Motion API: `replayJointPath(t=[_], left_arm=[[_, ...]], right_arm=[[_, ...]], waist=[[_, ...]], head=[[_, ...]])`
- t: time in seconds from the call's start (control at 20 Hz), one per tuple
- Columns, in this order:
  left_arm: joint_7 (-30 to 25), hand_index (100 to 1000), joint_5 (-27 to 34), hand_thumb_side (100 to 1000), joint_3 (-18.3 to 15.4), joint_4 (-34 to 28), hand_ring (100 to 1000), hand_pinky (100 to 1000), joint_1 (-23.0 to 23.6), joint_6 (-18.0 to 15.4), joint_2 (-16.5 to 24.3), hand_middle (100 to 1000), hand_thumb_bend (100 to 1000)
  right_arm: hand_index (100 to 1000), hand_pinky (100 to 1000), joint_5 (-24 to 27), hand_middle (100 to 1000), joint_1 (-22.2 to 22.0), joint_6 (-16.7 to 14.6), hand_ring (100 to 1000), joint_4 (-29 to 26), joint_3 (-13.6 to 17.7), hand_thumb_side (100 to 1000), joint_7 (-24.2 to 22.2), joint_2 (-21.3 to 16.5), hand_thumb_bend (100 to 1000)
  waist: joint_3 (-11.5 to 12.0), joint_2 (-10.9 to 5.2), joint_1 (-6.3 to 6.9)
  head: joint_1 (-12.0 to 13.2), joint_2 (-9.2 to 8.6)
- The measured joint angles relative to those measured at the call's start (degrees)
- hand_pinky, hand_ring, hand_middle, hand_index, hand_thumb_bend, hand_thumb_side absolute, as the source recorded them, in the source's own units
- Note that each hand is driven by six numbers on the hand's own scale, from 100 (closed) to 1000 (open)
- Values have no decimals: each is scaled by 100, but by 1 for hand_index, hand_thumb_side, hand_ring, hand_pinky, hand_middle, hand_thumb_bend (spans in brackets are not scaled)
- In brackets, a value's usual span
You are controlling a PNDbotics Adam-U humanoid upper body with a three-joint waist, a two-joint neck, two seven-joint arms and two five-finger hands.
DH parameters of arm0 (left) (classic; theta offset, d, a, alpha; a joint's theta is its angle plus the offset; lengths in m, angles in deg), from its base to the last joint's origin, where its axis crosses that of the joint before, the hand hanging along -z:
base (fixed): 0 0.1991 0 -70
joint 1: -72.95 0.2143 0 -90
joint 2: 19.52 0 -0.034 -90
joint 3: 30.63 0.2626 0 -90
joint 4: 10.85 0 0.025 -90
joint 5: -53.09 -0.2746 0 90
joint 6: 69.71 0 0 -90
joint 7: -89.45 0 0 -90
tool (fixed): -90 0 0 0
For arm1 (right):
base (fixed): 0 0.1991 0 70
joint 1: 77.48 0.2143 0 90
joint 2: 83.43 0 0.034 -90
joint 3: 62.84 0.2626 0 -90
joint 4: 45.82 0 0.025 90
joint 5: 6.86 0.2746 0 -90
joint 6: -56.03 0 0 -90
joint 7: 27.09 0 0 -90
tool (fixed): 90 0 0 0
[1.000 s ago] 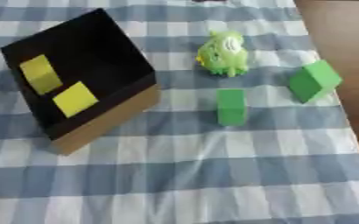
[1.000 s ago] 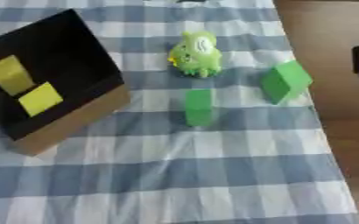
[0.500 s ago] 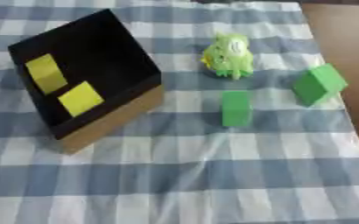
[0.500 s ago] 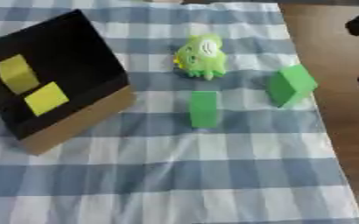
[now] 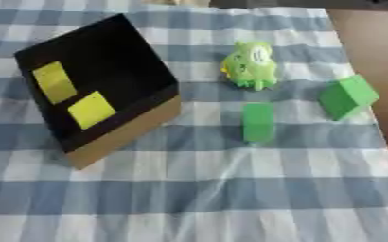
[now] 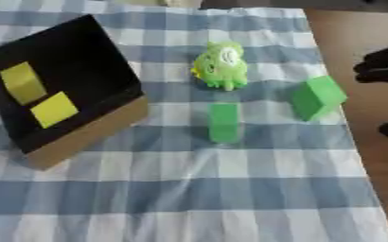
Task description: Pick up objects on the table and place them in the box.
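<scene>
Right eye view: right hand (image 6: 385, 66) (fingers unclear, can't tell) off-table; green block (image 6: 224, 122) long axis runs near-to-far.

Home-like tabletop, blue checked tablecloth (image 5: 189, 198), green toy figure (image 5: 249, 65), brown floor (image 6: 371, 38) beside

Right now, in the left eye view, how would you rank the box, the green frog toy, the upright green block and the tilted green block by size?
1. The box, by far the largest.
2. The green frog toy.
3. The tilted green block and the upright green block look much alike, so I won't rank them.
</scene>
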Motion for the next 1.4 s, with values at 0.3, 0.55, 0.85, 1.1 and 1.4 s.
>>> replayJointPath(t=[0.3, 0.55, 0.85, 1.1, 1.4], left_arm=[[-9, 815, 2, 640, 2, 0, 912, 744, -1, -6, 0, 773, 583], [-18, 815, 11, 641, 3, 0, 913, 744, -1, -7, 0, 773, 582], [-37, 815, 39, 641, 14, 0, 914, 744, -2, 0, 0, 774, 581], [-58, 815, 53, 641, 36, 0, 914, 744, -5, -2, 0, 774, 581], [-68, 815, 59, 640, 39, 0, 914, 744, -8, -8, 0, 774, 581]], right_arm=[[976, 934, -76, 911, 98, -153, 954, 149, -205, 179, -334, -43, 389], [983, 942, -19, 906, 298, -75, 958, 300, -298, 179, -443, -44, 431], [992, 942, 75, 896, 697, 183, 953, 544, -472, 188, -422, -41, 395], [995, 943, 304, 892, 974, 279, 950, 657, -552, 185, -420, 29, 335], [996, 943, 582, 894, 1315, 372, 950, 824, -694, 253, -617, 116, 289]], waist=[[19, 0, 0], [36, 0, 0], [77, 0, 0], [87, 0, 0], [116, 0, 0]], head=[[-34, 0], [-81, 0], [-162, 0], [-199, 17], [-243, 20]])
